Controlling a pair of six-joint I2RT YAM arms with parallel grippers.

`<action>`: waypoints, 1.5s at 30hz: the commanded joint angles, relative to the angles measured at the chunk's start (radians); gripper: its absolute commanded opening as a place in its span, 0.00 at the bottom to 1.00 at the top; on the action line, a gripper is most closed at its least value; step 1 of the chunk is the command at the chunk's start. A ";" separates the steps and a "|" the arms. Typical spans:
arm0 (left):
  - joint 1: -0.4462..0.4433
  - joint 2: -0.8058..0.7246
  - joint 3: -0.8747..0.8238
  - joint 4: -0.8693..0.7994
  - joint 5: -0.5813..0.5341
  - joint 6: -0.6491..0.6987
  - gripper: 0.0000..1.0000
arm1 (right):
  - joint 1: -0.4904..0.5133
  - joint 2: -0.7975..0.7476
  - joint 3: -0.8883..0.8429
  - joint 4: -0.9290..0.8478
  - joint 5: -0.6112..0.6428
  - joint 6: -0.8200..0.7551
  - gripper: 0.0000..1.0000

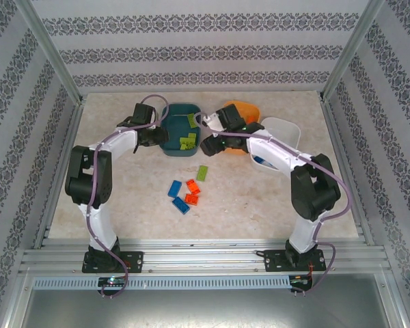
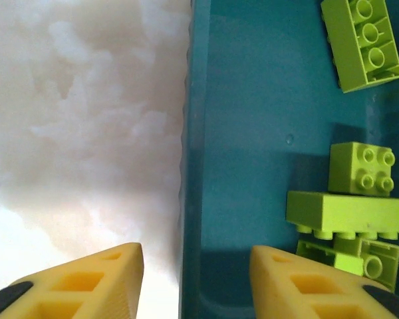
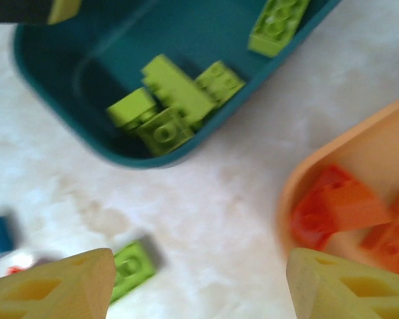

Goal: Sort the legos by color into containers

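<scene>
The dark teal tray (image 1: 172, 152) holds several lime green legos (image 2: 349, 212), also seen in the right wrist view as green legos (image 3: 166, 106). My left gripper (image 2: 196, 251) is open above the tray's left wall (image 2: 186, 166), one finger over the table and one over the tray, with nothing gripped. It hangs at the tray's left side (image 1: 157, 139). My right gripper (image 3: 199, 260) is open over bare table between the teal tray and the orange tray (image 3: 289, 193), which holds orange-red legos (image 3: 332, 209). From above the right gripper (image 1: 210, 145) is just right of the teal tray.
Loose legos lie mid-table: a green one (image 1: 202, 172), blue ones (image 1: 174, 188) (image 1: 181, 204) and orange-red ones (image 1: 191, 184) (image 1: 193, 199). The green one (image 3: 130, 266) is beside my right gripper's left finger. A white tray (image 1: 290, 126) stands at the right, behind the right arm.
</scene>
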 commanded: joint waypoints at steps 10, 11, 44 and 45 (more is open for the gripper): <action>0.009 -0.329 -0.176 -0.065 -0.037 -0.038 0.73 | 0.131 0.117 -0.063 -0.147 0.182 0.614 0.73; 0.009 -0.349 -0.193 -0.068 -0.038 -0.038 0.74 | 0.137 0.136 -0.052 -0.140 0.190 0.633 0.74; 0.000 -0.600 -0.390 -0.127 0.010 -0.055 0.78 | 0.156 0.070 -0.090 -0.025 0.283 0.667 0.15; -0.004 -0.603 -0.393 -0.130 0.009 -0.053 0.78 | 0.154 0.056 -0.088 -0.026 0.281 0.665 0.13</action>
